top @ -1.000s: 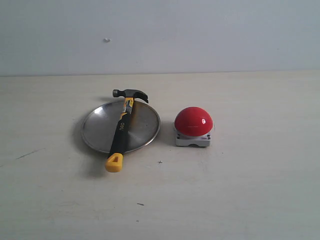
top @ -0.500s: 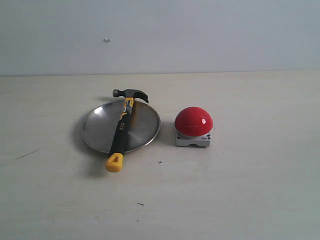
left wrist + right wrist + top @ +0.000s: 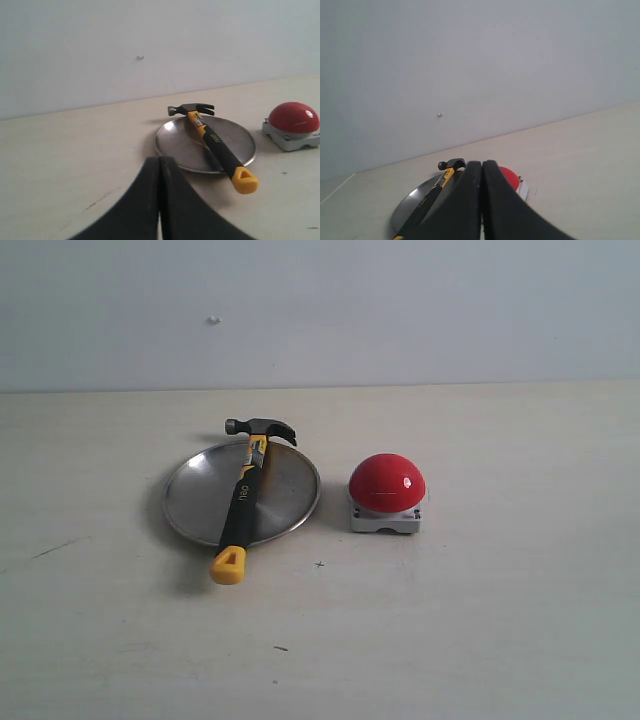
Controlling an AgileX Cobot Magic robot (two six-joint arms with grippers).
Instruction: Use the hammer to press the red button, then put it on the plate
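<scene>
The hammer [image 3: 243, 498] lies across the silver plate [image 3: 195, 498], its dark head [image 3: 260, 427] at the far rim and its yellow looped end [image 3: 228, 565] hanging over the near rim. The red button [image 3: 387, 483] sits on its grey base just right of the plate. Neither arm shows in the exterior view. My left gripper [image 3: 160, 162] is shut and empty, well short of the plate [image 3: 185, 145] and hammer [image 3: 220, 152]. My right gripper [image 3: 481, 167] is shut and empty too, its black fingers covering most of the red button [image 3: 509, 177] and part of the plate [image 3: 410, 205].
A pale wooden table [image 3: 480, 630] carries everything, with a plain light wall [image 3: 400, 310] behind it. A few small dark marks [image 3: 60, 547] dot the tabletop.
</scene>
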